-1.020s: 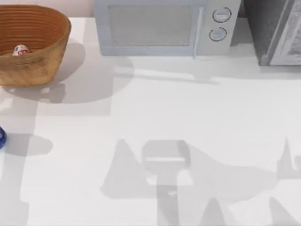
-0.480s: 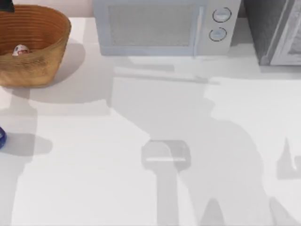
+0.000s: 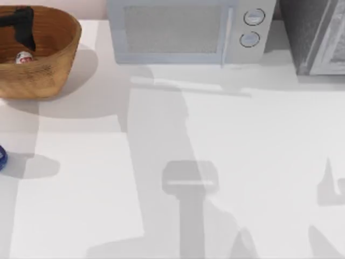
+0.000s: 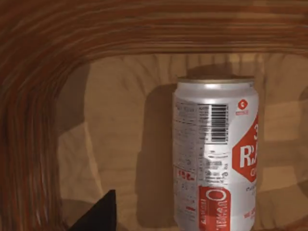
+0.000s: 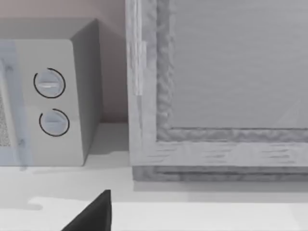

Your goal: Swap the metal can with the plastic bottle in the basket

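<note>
Reaching into the basket [image 3: 59,51] at the table's far left corner, my left gripper [image 3: 24,32] hangs over the can [image 3: 22,57], which lies on its side on the basket floor. From the left wrist view the can [image 4: 216,154] sits just ahead, barcode up, with one dark fingertip [image 4: 98,214] showing beside it; I cannot tell whether the fingers are spread or pressed together. My guess is the can has to come out first to free the spot. The bottle [image 3: 1,157] waits on the table at the left edge, well apart from the basket, just a blue sliver. My right arm is parked, its wrist camera facing the grey cabinet, a dark fingertip [image 5: 94,214] in view; finger state unclear there too.
</note>
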Robot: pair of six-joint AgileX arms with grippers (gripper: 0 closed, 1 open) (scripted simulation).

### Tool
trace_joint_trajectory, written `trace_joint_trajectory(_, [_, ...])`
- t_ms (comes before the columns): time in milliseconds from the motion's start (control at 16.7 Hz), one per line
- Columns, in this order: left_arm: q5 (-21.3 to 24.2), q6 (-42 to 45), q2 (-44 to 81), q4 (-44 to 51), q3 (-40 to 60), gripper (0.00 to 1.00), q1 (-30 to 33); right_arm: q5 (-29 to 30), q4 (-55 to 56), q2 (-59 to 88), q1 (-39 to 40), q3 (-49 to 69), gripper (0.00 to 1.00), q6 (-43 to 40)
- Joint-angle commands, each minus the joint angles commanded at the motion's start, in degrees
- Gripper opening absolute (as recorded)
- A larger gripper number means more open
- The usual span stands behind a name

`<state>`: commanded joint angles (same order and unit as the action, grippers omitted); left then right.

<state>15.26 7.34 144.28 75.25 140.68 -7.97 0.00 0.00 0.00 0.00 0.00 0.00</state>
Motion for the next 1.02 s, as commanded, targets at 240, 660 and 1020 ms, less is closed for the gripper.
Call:
trace_joint_trajectory(240, [0.5, 0.1, 3.8, 2.0, 3.5, 1.00, -0.2, 0.0, 0.0, 0.0, 0.0, 0.0, 1.00, 0.0])
trace_joint_trajectory(660, [0.4, -0.4, 4.1, 0.2, 2.1, 1.00, 0.3, 0.0, 0.0, 0.0, 0.0, 0.0, 1.00, 0.0])
trace_joint_trajectory(1020, [0.3, -1.5, 5.7, -8.5, -4.7, 1.00, 1.4, 0.0, 0.0, 0.0, 0.0, 0.0, 1.00, 0.0])
